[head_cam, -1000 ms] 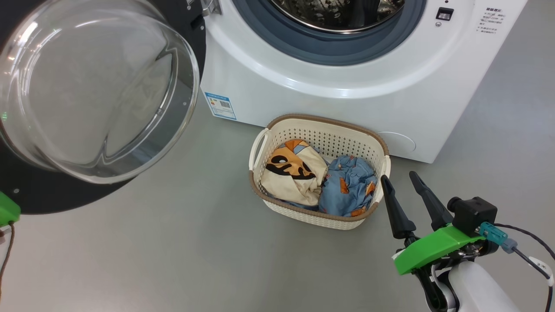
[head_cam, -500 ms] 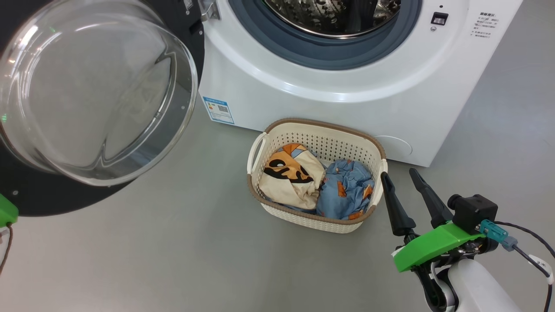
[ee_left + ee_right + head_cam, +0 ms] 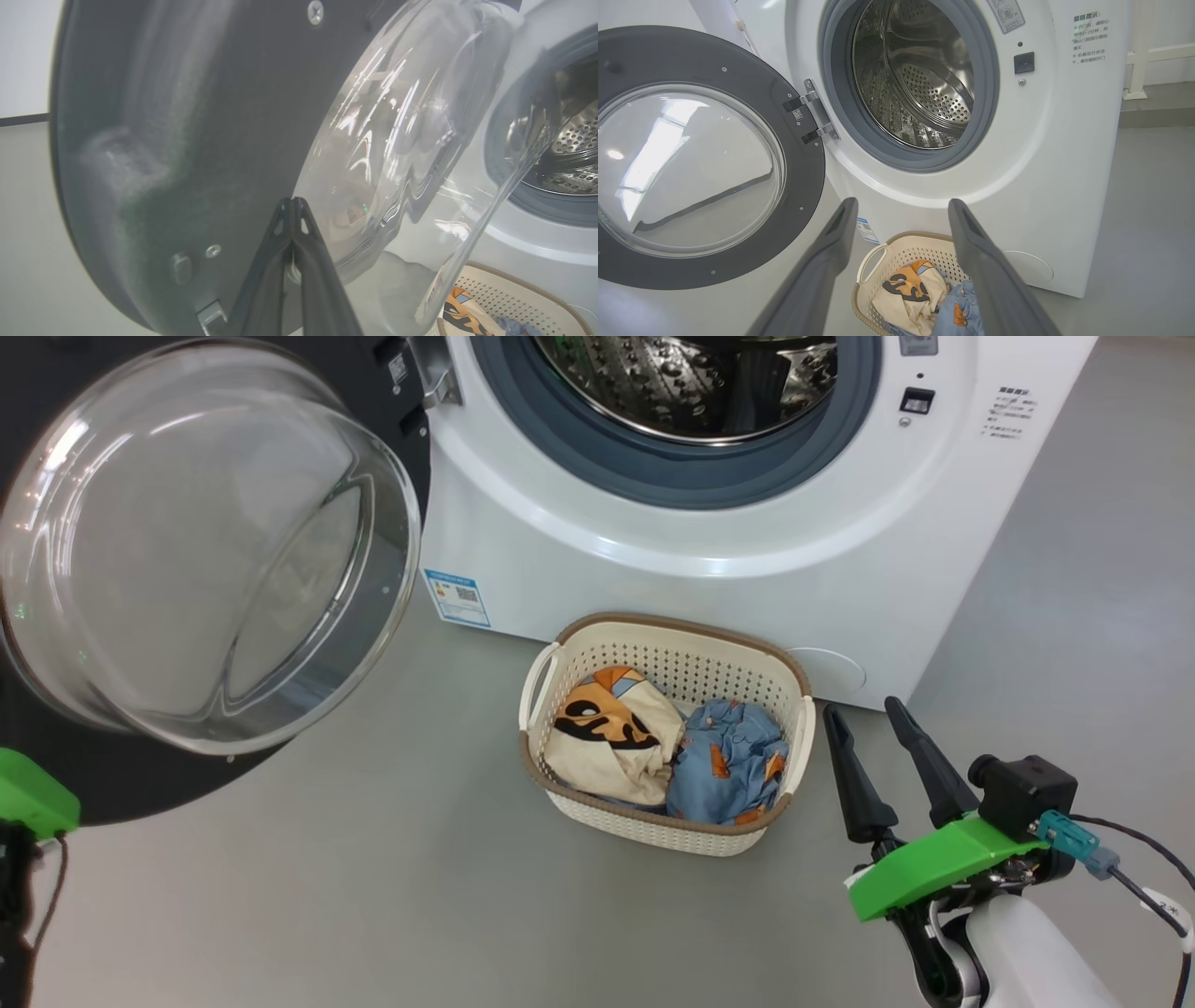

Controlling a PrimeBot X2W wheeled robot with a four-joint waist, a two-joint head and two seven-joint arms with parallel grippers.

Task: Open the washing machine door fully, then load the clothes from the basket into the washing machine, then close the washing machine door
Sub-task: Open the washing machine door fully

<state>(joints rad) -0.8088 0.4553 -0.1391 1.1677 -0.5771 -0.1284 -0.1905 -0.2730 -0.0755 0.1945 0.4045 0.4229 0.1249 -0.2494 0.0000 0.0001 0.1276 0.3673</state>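
Observation:
The washing machine door [image 3: 205, 551] stands swung open at the left, its glass bowl facing me. The white washing machine [image 3: 709, 579] shows its steel drum [image 3: 691, 383]. On the floor in front stands the basket [image 3: 672, 633], holding the clothes: a cream printed garment [image 3: 607, 747] and a light blue one [image 3: 728, 770]. My right gripper [image 3: 863, 707] is open and empty, just right of the basket; its wrist view looks over the basket [image 3: 878, 252] towards the drum [image 3: 924, 79]. My left gripper [image 3: 292, 201] is shut on nothing, its tips close to the door's dark inner face [image 3: 187, 116].
Grey floor [image 3: 373, 877] spreads around the basket and to the machine's right. The open door overhangs the floor at the left, above my left arm's green mount [image 3: 33, 798]. A blue sticker [image 3: 457, 598] marks the machine's lower corner.
The head camera has tilted, so the machine, basket and door sit lower and further left in the picture and more of the drum shows. More of the left arm's green mount shows. Neither gripper's state changed.

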